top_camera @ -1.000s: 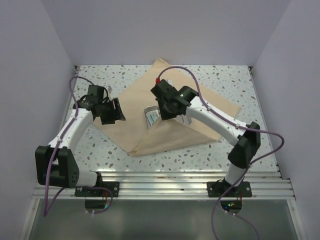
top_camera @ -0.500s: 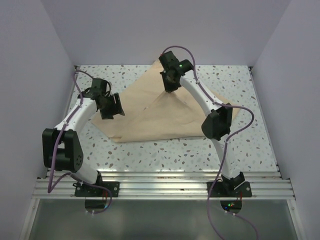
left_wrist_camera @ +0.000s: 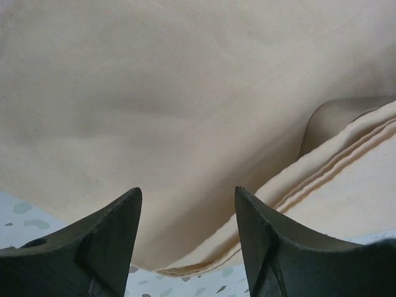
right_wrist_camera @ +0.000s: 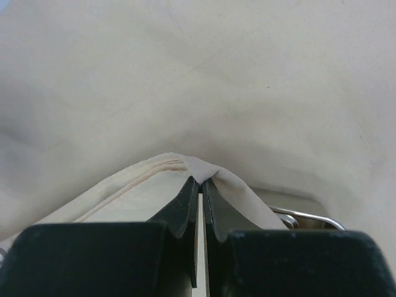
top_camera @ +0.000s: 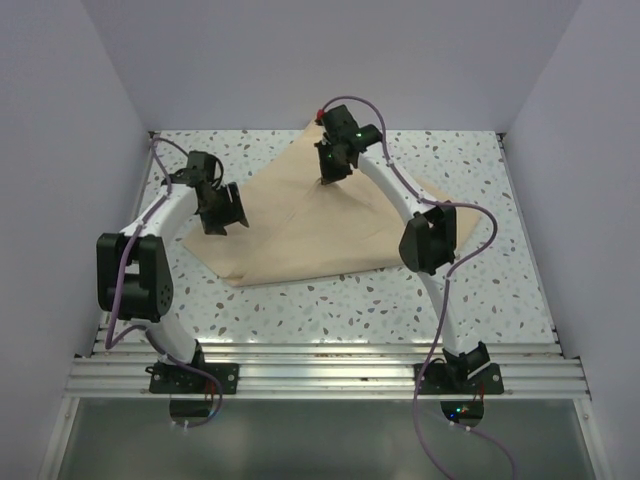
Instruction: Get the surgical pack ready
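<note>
Right arm [top_camera: 388, 195] extended toward 12 o'clock. Right gripper [top_camera: 333, 168] is clamped on a folded corner of the wrap sheet [top_camera: 300, 235], which lies mid-table [top_camera: 250, 300]. Left arm [top_camera: 165, 215] is bent toward 11 o'clock. Left gripper [top_camera: 226, 212] has its jaws apart and empty over the sheet's 9 o'clock edge.

top view: bright, even, diffuse light from above, with no hard glare. only faint, soft shadows lie on the wrap sheet [top_camera: 300, 230] and the worktop [top_camera: 500, 300]. focus is sharp throughout. left wrist view: cloth in fair focus, with deep shadow in the fold hollow at right; the left claw [left_wrist_camera: 187, 192] is dark and soft-edged. right wrist view: pale, washed, slightly blurred cloth; the right claw [right_wrist_camera: 202, 182] is underexposed black; a small glint shows on the tray [right_wrist_camera: 309, 218] rim.
</note>
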Robot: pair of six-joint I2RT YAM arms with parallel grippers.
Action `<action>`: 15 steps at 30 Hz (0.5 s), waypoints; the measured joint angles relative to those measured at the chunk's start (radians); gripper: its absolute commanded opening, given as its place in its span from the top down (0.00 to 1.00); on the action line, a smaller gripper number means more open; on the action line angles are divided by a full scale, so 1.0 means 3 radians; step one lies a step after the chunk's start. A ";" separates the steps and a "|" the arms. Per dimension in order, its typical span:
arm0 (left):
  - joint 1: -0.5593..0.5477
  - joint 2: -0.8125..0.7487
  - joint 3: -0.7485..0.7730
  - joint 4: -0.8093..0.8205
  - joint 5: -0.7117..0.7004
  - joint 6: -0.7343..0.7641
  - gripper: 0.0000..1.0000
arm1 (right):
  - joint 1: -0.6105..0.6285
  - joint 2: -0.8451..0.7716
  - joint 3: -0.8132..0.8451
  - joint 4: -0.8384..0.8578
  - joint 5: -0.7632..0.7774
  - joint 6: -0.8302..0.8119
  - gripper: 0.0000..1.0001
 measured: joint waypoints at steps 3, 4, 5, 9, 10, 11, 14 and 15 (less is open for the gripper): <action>0.0042 0.0092 0.0001 0.0024 0.0075 0.0001 0.40 | 0.0003 0.0027 -0.0013 0.0067 -0.0067 0.0025 1.00; 0.0057 0.0128 0.0001 0.0037 0.0114 0.0000 0.42 | 0.0001 0.0027 -0.0043 0.0114 -0.0072 0.0034 1.00; 0.0074 0.0161 0.0001 0.0050 0.0150 0.0000 0.44 | 0.0001 0.0027 -0.0071 0.0155 -0.0075 0.0041 1.00; 0.0103 0.0334 0.0001 0.0106 0.0333 0.0001 0.53 | 0.0001 0.0070 -0.0099 0.0234 -0.0078 0.0083 1.00; 0.0103 0.0362 -0.0001 0.0118 0.0371 0.0003 0.55 | 0.0001 0.0093 -0.0088 0.0245 -0.0078 0.0090 1.00; 0.0103 0.0379 -0.0011 0.0136 0.0407 0.0008 0.56 | 0.0001 0.0116 -0.0067 0.0253 -0.0078 0.0097 1.00; 0.0103 0.0385 -0.0065 0.0170 0.0496 0.0014 0.60 | -0.0003 0.0179 -0.0038 0.0295 -0.0076 0.0114 1.00; 0.0103 0.0385 -0.0094 0.0195 0.0530 0.0018 0.60 | -0.0005 0.0200 -0.0037 0.0309 -0.0076 0.0120 1.00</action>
